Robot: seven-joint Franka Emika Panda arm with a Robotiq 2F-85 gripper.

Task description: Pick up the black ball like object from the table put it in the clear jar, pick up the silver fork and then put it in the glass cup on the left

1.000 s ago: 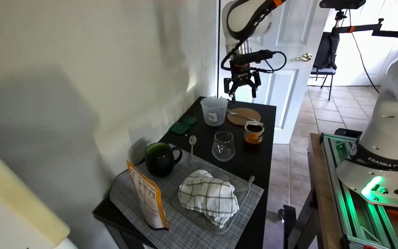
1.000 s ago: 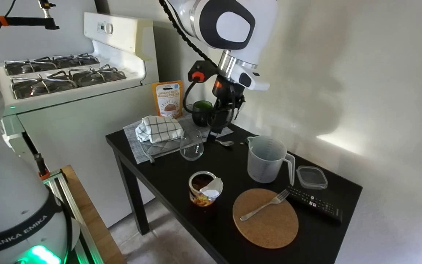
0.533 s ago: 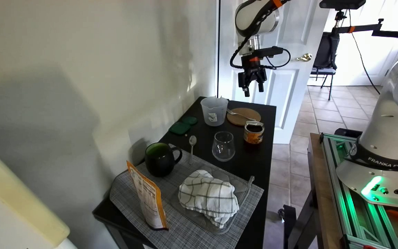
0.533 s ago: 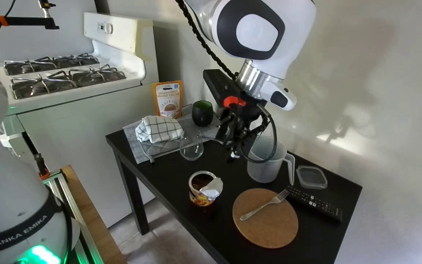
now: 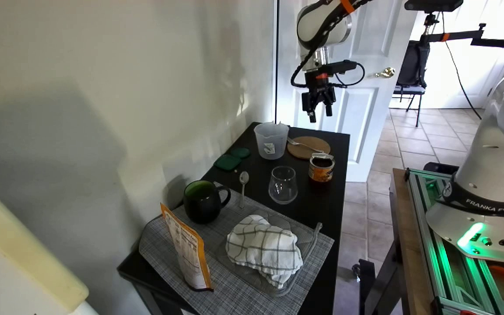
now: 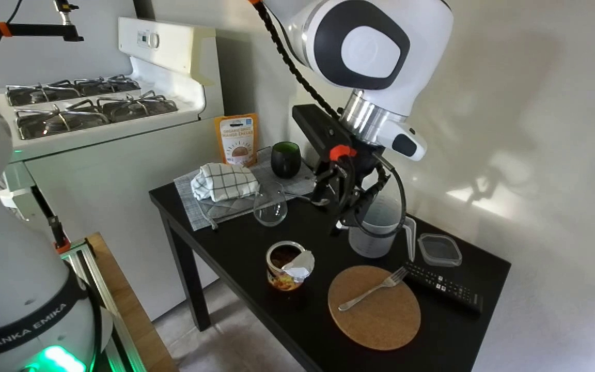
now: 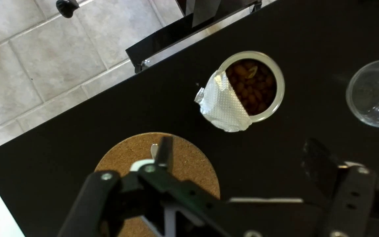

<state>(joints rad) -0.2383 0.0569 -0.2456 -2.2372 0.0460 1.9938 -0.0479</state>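
Note:
My gripper (image 5: 320,115) is open and empty, held above the table between the jug-like glass cup and the clear jar. Its fingers stand wide apart in the wrist view (image 7: 239,148). The silver fork (image 6: 372,292) lies on a round cork board (image 6: 375,330); in the wrist view a finger hides most of it and its handle end (image 7: 154,150) shows. The clear jar (image 5: 283,188) is short and rounded, and its base shows at the right of the wrist view (image 7: 377,98). The whitish glass cup (image 5: 271,142) is partly behind my gripper (image 6: 328,214). No black ball-like object shows.
An open can (image 6: 279,279) with a peeled foil lid stands near the table edge. A black remote (image 6: 447,287) and clear lid (image 6: 439,250) lie beside the cup. A dark mug (image 5: 204,203), spoon (image 5: 244,178), checked towel (image 5: 265,249) and orange pouch (image 5: 188,249) are farther along.
My arm has moved a short way near the glass cup and cork board, and the wrist has turned. In the last half second it moved only slightly. The table objects stay put.

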